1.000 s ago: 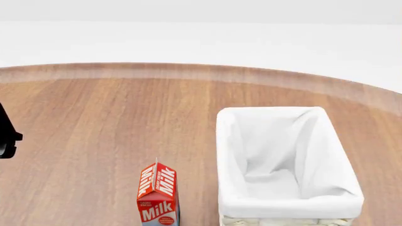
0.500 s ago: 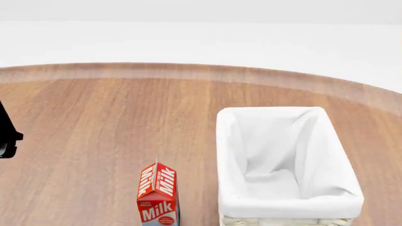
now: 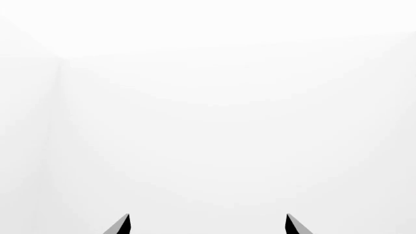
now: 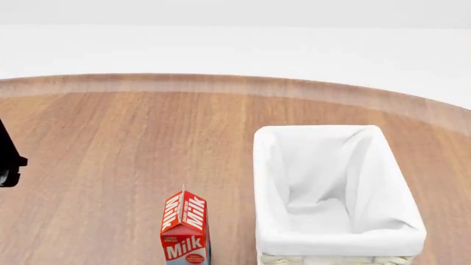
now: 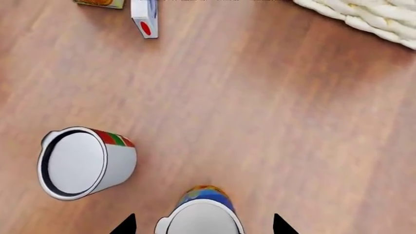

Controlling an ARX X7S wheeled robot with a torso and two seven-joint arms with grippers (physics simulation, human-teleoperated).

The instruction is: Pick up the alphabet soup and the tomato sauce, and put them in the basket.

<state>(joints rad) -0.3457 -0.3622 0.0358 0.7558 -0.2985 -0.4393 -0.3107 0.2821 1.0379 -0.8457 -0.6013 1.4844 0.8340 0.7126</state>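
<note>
In the right wrist view the alphabet soup (image 5: 202,214), a blue and orange can with a silver top, stands upright directly below my right gripper (image 5: 202,223). That gripper is open, its fingertips (image 5: 126,224) on either side of the can with wood showing in the gaps. The tomato sauce (image 5: 81,163), a can with red and green on its label, stands a short way beside it. The basket (image 4: 338,243), whitish wicker with a white liner, has nothing in it; its woven wall (image 5: 364,17) shows farther off. My left gripper (image 3: 206,224) is open against blank white.
A red milk carton (image 4: 185,226) stands just left of the basket, and its base (image 5: 144,17) shows beyond the cans. An orange-labelled item (image 5: 101,2) lies next to it. A black part of my left arm (image 4: 7,165) sits at the table's left edge.
</note>
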